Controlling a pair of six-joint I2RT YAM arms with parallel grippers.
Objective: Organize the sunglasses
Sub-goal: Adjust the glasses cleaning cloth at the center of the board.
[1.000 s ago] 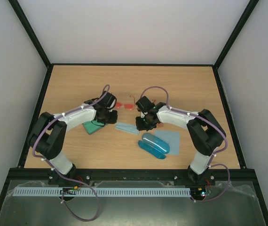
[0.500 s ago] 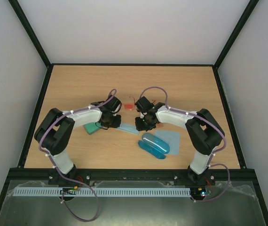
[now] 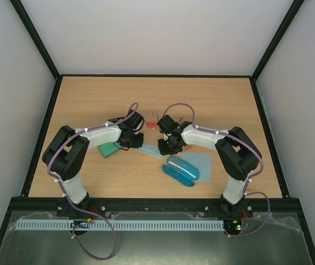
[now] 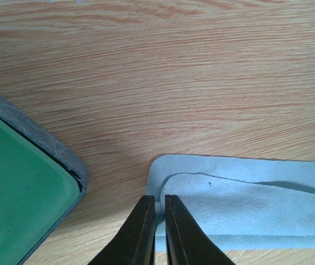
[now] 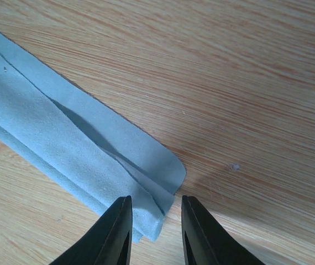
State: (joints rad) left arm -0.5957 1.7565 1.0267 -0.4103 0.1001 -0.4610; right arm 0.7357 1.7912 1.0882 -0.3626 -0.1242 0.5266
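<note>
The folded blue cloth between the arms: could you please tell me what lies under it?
Only wooden table shows around the cloth; anything beneath it or inside its fold is hidden.

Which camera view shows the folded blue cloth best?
Right wrist: the folded cloth runs long there, with its layers plain. The left wrist view shows only one end. The top view shows it small and partly hidden.

bright, even light; soft shadows
</note>
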